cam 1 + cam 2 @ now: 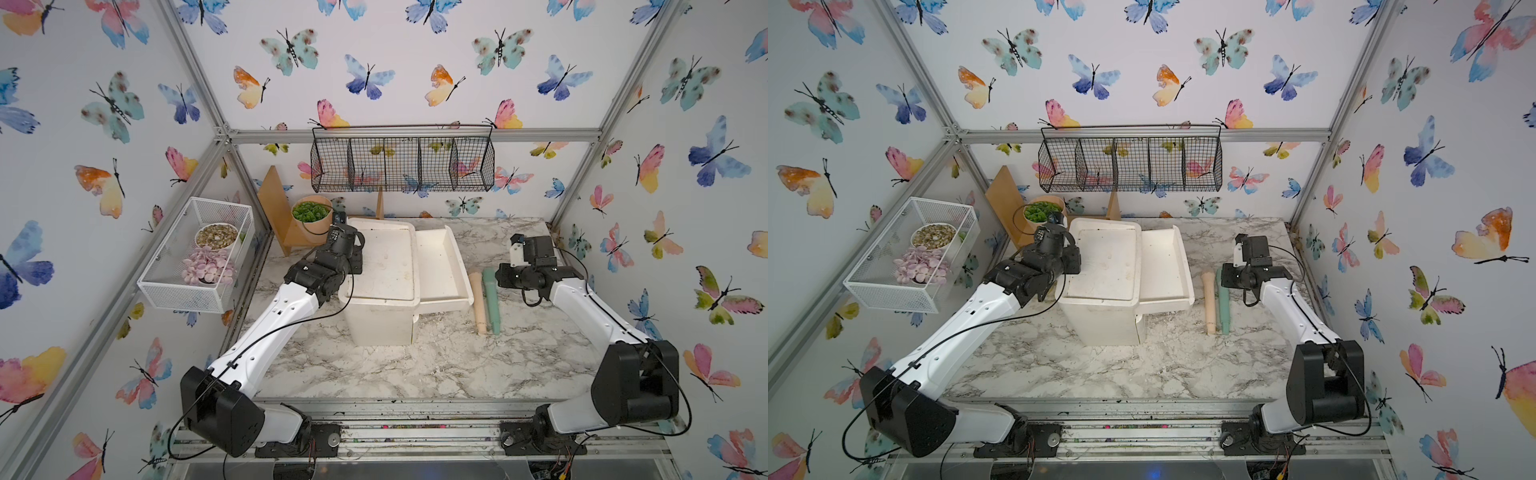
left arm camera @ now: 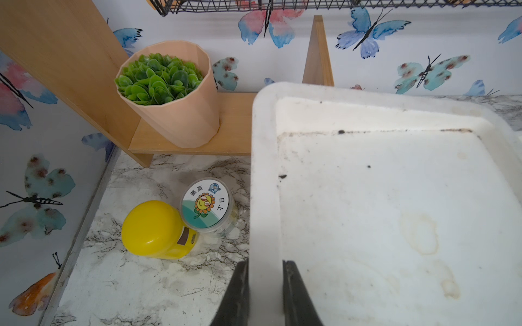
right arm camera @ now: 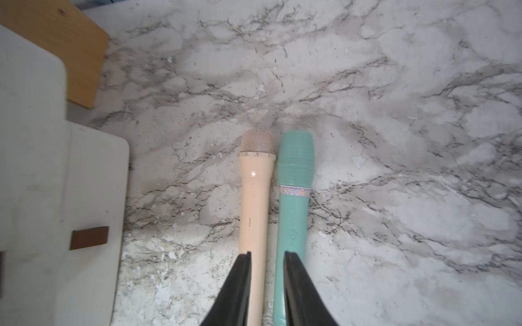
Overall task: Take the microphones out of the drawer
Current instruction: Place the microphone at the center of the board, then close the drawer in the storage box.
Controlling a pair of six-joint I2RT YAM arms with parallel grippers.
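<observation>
**Robot body, two matched units.**
- Left arm [image 1: 270,328], right arm [image 1: 582,307]: white moulded link shells with small dark screw holes.
- Elbow housings [image 1: 220,411]: bulky, rounded, matte black.
- Wrist sections: black, blocky. A small white part [image 1: 516,253] sits on the right wrist.
- Cable [image 1: 352,286]: thin, black, one routed along each arm.
- Left gripper [image 2: 265,262], right gripper [image 3: 267,254]: black tapering fingers [image 3: 237,290].

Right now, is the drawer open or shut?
Open: the drawer juts from the white cabinet, empty; the beige microphone and teal microphone lie on the table beside it.
</observation>
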